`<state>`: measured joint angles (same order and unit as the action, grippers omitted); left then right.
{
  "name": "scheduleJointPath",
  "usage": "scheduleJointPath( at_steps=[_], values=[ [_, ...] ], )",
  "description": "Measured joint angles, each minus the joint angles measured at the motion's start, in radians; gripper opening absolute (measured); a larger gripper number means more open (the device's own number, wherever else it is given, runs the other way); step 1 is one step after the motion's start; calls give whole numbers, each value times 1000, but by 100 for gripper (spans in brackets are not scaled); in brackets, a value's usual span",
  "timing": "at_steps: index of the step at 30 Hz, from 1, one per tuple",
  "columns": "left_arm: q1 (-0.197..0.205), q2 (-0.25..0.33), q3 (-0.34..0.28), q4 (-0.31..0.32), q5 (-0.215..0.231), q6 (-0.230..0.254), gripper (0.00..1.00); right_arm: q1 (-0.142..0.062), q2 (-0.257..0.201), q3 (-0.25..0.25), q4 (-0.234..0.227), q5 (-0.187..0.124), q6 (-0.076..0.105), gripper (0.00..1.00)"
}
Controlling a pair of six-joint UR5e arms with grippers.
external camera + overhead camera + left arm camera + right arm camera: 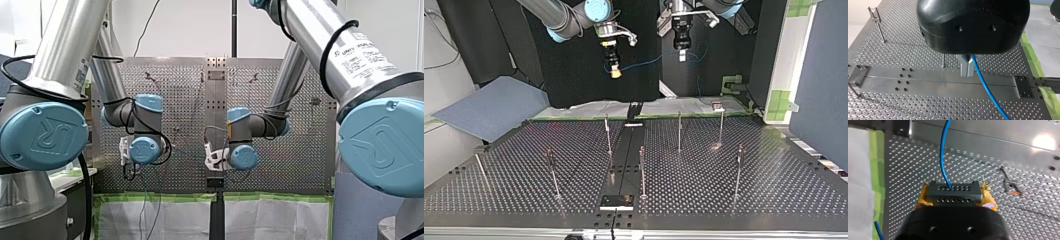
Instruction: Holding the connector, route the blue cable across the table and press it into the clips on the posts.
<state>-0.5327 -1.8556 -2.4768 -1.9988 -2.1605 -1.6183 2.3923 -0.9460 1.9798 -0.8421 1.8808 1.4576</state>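
Upper middle of the top view, the connector [953,191] is being clamped between the yellow pads of my right gripper [614,71]. The blue cable [649,61] is being strung rightward to my left gripper [682,54], pinched shut on it. The clip posts [608,135], lower in the frame, are not being overhung by this span.

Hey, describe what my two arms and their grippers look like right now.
Both arms are silver tubes with pale blue joint caps bearing a UR logo and black cables looped alongside: my left arm, my right arm, which carries a printed label. The body of my left gripper is rounded and black, its fingers metal; my right gripper is black with yellow pads.
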Motion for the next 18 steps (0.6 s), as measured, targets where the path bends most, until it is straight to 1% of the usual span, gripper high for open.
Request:
scheduleJointPath(
  at_steps=[5, 8, 10, 14, 18],
  values=[
    [0, 1, -1, 0, -1, 0, 0, 1, -1, -1, 51, -1, 0, 0],
    [1, 15, -2, -11, -9, -1, 0, 7, -15, -16, 84, -15, 7, 0],
    [2, 30, 1, -25, -16, -2, 0, 12, -34, -34, 107, -34, 19, 0],
    [12, 69, 25, -62, -46, -2, 0, 17, -75, -75, 151, -75, 44, 0],
    [24, 110, 57, -104, -85, -11, 0, 19, -114, -114, 190, -114, 77, 0]
  ],
)
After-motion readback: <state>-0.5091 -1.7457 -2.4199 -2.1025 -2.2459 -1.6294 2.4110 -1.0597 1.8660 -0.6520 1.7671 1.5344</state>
